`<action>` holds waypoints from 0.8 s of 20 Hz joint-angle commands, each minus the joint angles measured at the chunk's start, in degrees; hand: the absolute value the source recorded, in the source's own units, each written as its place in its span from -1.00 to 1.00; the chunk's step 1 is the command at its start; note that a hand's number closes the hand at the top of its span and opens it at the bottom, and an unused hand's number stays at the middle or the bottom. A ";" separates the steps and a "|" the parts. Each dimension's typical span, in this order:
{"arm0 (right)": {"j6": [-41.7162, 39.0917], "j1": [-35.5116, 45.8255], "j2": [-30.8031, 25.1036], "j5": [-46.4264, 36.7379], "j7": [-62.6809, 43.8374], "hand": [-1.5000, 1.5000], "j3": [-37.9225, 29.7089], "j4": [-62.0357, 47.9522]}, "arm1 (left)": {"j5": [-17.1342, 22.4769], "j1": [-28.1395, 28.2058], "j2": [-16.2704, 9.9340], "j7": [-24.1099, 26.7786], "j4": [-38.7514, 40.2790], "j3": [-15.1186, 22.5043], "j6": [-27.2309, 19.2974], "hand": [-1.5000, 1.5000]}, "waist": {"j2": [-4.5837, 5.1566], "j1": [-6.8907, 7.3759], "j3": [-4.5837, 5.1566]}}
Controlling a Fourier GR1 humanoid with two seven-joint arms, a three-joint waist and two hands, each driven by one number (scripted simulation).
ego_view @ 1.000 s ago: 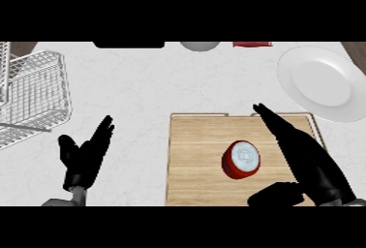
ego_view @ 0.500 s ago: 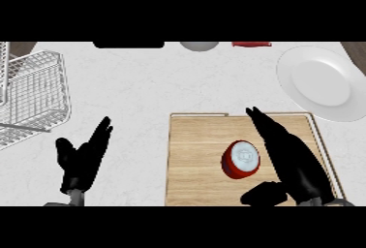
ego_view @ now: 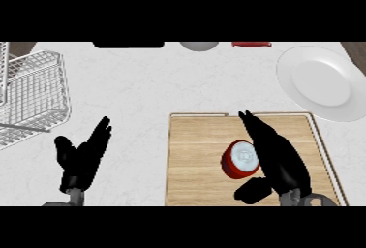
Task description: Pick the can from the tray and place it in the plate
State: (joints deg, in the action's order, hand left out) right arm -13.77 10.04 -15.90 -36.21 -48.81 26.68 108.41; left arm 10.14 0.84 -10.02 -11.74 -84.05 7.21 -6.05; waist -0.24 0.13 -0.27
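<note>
A red can (ego_view: 238, 160) with a silver top stands on the wooden tray (ego_view: 200, 160) in the lower middle of the head view. My right hand (ego_view: 279, 157) is open, fingers straight and pointing away, just to the right of the can and touching or nearly touching it; its thumb (ego_view: 251, 190) lies below the can. The white plate (ego_view: 320, 82) sits at the upper right, beyond the tray's far right corner. My left hand (ego_view: 82, 157) rests open on the counter at the lower left, fingers up.
A wire dish rack (ego_view: 32, 94) stands at the left edge. Along the far edge are a dark object (ego_view: 129, 44), a grey round object (ego_view: 199, 45) and a red object (ego_view: 251, 44). White counter (ego_view: 164, 82) lies between rack and plate.
My right hand has moved left across the tray, closing in on the can's right side. The can, plate and left hand have stayed where they were.
</note>
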 commanded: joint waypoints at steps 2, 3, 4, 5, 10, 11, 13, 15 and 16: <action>-2.19 2.12 3.30 -1.39 1.88 -1.00 -1.35 -5.34 | -2.13 1.82 1.70 2.07 2.77 0.17 0.03 0.00 | 0.25 0.04 0.27; 1.86 -1.58 3.52 -4.29 4.93 -1.00 1.03 -7.73 | -1.97 0.82 1.97 -0.20 1.09 0.51 -0.33 0.00 | 0.24 -0.01 0.26; -2.82 4.13 3.59 -1.21 3.66 -1.00 -2.90 -9.56 | -1.11 0.25 1.64 -1.39 1.27 0.11 0.71 0.00 | 0.27 0.11 0.27; -6.49 3.51 0.94 -0.29 4.10 1.00 -0.61 -7.55 | -1.11 1.09 1.54 3.85 5.18 -0.58 1.83 0.00 | 0.32 0.05 0.30; -3.42 2.89 2.75 -7.19 8.18 1.00 1.99 -9.69 | -1.87 0.14 1.73 -1.25 1.76 -0.31 1.40 0.00 | 0.25 -0.03 0.27; -3.90 -2.87 -0.71 -7.34 8.52 1.00 1.94 -3.27 | 0.39 1.78 -0.23 -1.47 0.09 -2.66 3.44 0.00 | 0.18 -0.21 0.27; -2.82 2.95 3.81 -9.48 8.61 1.00 1.70 -10.85 | -3.85 1.36 3.52 2.27 4.17 0.46 0.70 0.00 | 0.27 0.01 0.28; -2.58 -0.39 2.81 -11.46 8.92 1.00 2.71 -5.86 | -3.17 0.96 3.25 1.65 4.35 -0.50 1.58 0.00 | 0.21 -0.15 0.28; -1.83 -0.40 2.75 -12.19 10.28 1.00 1.73 -6.72 | -3.04 -2.38 3.42 -1.88 3.19 -0.90 0.98 0.00 | 0.22 -0.19 0.27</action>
State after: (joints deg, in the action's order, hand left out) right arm -16.73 10.76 -13.62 -45.30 -40.36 28.32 101.83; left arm 7.65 0.77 -7.79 -10.99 -83.35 6.40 -4.75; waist -0.50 0.11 -0.28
